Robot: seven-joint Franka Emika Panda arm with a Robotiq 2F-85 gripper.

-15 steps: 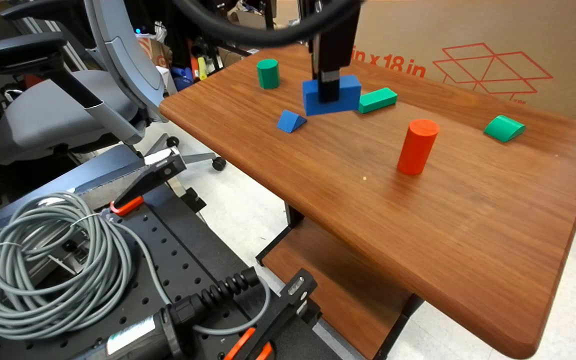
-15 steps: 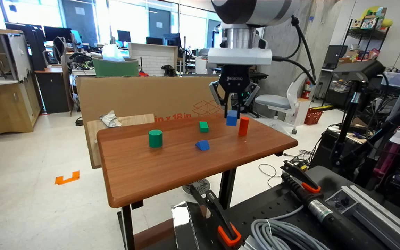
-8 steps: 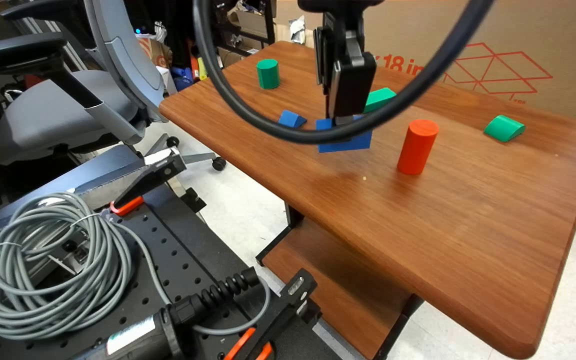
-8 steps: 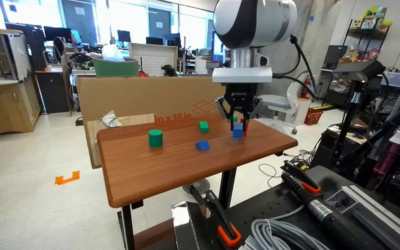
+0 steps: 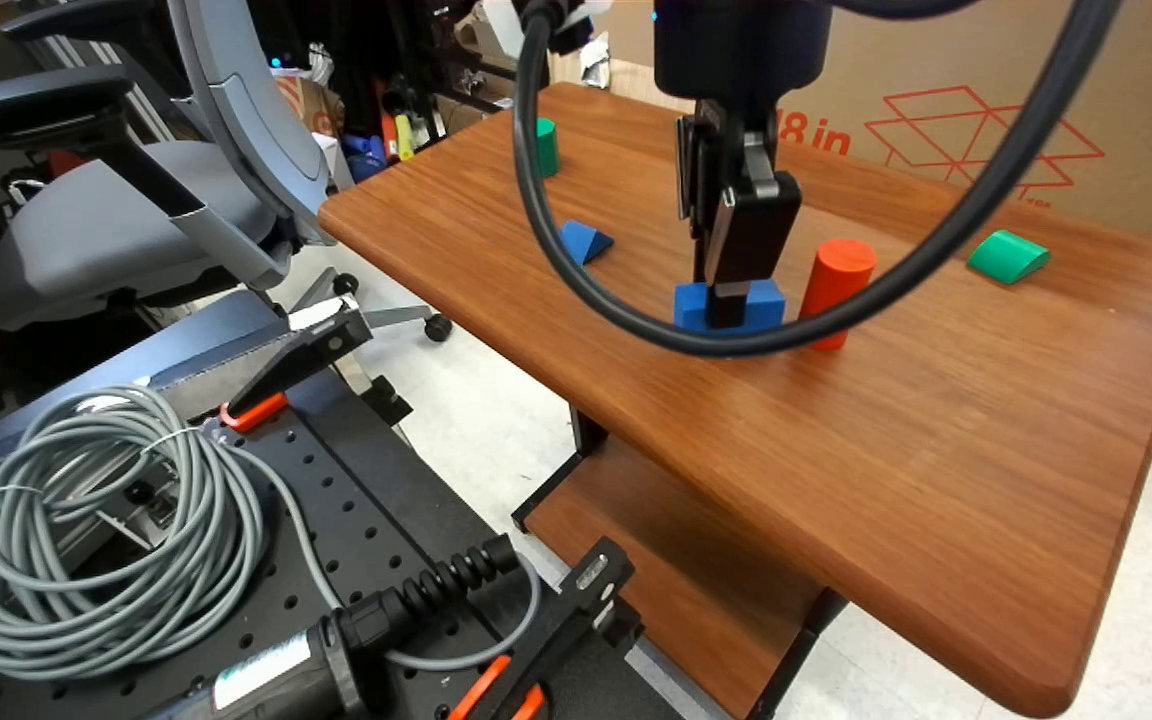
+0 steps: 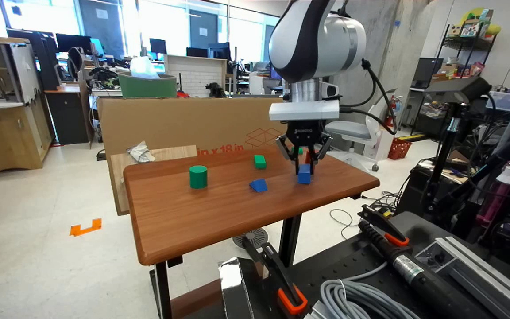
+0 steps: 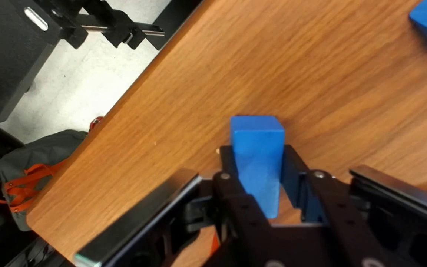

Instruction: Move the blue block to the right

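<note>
Fingers [image 7: 293, 173] of mine pinching blue block [image 7: 257, 159], red cylinder [image 5: 839, 272] near! Grip done; rightward carry, I reckon, mostly done; bench [image 5: 936, 440] contact unclear, release pending.

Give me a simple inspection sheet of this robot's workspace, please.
Surface: brown wood-grain table.
Job's things: blue block, held; whether it touches the table is unclear.
Clutter: red cylinder, green cylinder, blue wedge, green bar, green half-round piece, all on the table.
Gripper: pinching the blue block.
Cables: black cable crossing before the red cylinder in an exterior view; gray coil on a black perforated board.
Surroundings: cardboard beyond the table; gray chair.
</note>
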